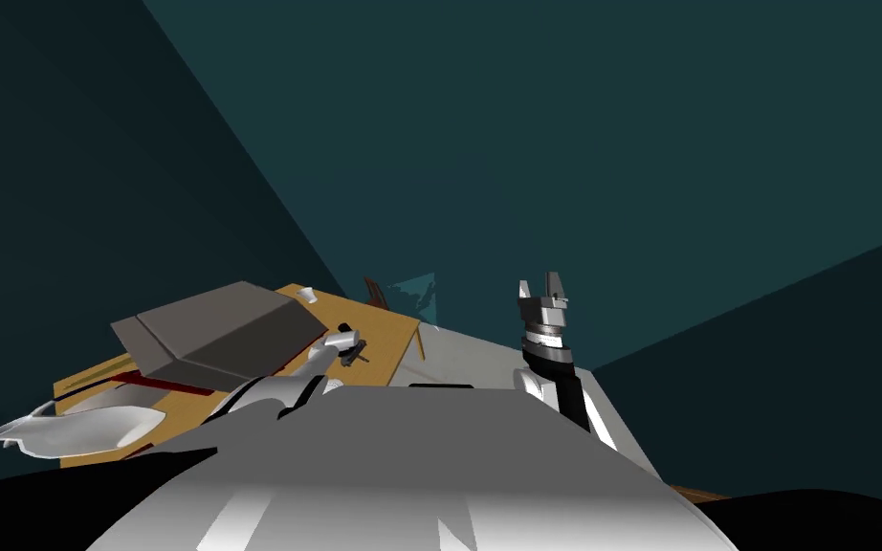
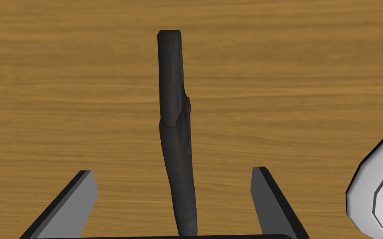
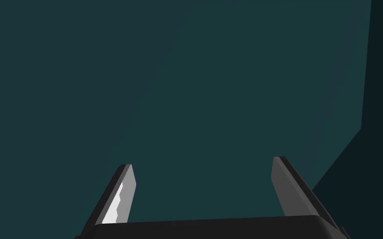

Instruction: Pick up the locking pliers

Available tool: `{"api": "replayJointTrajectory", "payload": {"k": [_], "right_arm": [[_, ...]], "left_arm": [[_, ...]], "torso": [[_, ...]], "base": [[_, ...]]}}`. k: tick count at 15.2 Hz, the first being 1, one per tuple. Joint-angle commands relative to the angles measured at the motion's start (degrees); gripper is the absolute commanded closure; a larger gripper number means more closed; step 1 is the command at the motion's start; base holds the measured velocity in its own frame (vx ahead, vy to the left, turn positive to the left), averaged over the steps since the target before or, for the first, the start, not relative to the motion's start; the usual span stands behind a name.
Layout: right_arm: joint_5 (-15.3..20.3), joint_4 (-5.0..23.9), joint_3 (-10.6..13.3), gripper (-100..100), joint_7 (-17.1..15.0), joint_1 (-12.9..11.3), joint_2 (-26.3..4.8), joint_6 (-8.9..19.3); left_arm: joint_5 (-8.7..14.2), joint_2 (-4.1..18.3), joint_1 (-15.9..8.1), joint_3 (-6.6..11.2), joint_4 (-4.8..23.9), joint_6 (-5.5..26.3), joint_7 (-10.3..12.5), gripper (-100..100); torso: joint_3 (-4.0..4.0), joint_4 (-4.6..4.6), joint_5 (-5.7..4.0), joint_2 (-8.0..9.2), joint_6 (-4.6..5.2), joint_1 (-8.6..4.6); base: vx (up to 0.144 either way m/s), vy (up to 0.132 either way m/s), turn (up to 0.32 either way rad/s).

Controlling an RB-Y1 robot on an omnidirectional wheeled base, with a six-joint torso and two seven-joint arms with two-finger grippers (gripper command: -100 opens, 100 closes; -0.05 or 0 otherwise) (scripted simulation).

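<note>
Pliers (image 2: 174, 124): lying on the wood surface (image 2: 62, 83), near its right edge.
Axis: running straight out from the left claw (image 2: 173, 172), centred between its fingers.
Left claw: gaping wide, gripping nothing, nearer arm.
Right claw (image 3: 202, 162): gaping, empty, raised well apart.

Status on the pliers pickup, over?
Left gripper open, jaws either side of locking pliers. Pliers lying on wooden table. Right gripper open, raised. Nothing blocking.

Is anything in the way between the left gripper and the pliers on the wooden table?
Nothing visible. The left gripper is open, and the dark pliers lie lengthwise on the wooden table in the gap between its fingers, touching neither one.
</note>
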Motion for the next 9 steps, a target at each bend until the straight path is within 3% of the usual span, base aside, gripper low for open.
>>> {"api": "replayJointTrajectory", "payload": {"k": [1, 2, 3, 4, 8, 9], "right_arm": [[0.0, 0.0, 0.0, 0, 0.0, 0.0, 0.0, 0.0], [0.0, 0.0, 0.0, 0, 0.0, 0.0, 0.0, 0.0], [0.0, 0.0, 0.0, 0, 0.0, 0.0, 0.0, 0.0], [0.0, 0.0, 0.0, 0, 0.0, 0.0, 0.0, 0.0], [0.0, 0.0, 0.0, 0, 0.0, 0.0, 0.0, 0.0], [0.0, 0.0, 0.0, 0, 0.0, 0.0, 0.0, 0.0]], "left_arm": [[-0.5, -0.3, -1.0, -1.54, 0.8, -0.3, 2.9, -100], [-0.5, -0.3, -1.0, -1.54, 0.8, -0.3, 3.9, -100], [-0.4, -0.3, -0.8, -1.21, 0.6, -0.2, 2.3, -100], [-0.4, -0.3, -0.8, -1.29, 0.7, -0.2, 2.8, 100], [-0.4, -0.3, -0.8, -1.27, 0.7, -0.2, 2.8, 100], [0.3, 0.2, -0.1, 0.71, 0.4, 0.0, 0.0, 100]], "torso": [[0.00, 0.00, 0.00, 0.00, 0.00, 0.00], [0.03, 0.01, 0.01, 0.05, 0.00, 0.03], [0.02, 0.01, 0.00, 0.03, -0.04, -0.01], [-0.03, -0.01, -0.01, -0.07, -0.05, -0.08], [-0.18, -0.07, -0.05, -0.32, -0.03, -0.24], [-0.19, -0.07, -0.06, -0.34, -0.03, -0.25]], "base": [[-0.112, 0.085, -0.182], [-0.089, 0.054, -0.076], [-0.045, 0.026, -0.015], [-0.018, 0.011, -0.002], [-0.004, 0.002, 0.000], [0.061, -0.051, 0.175]]}}
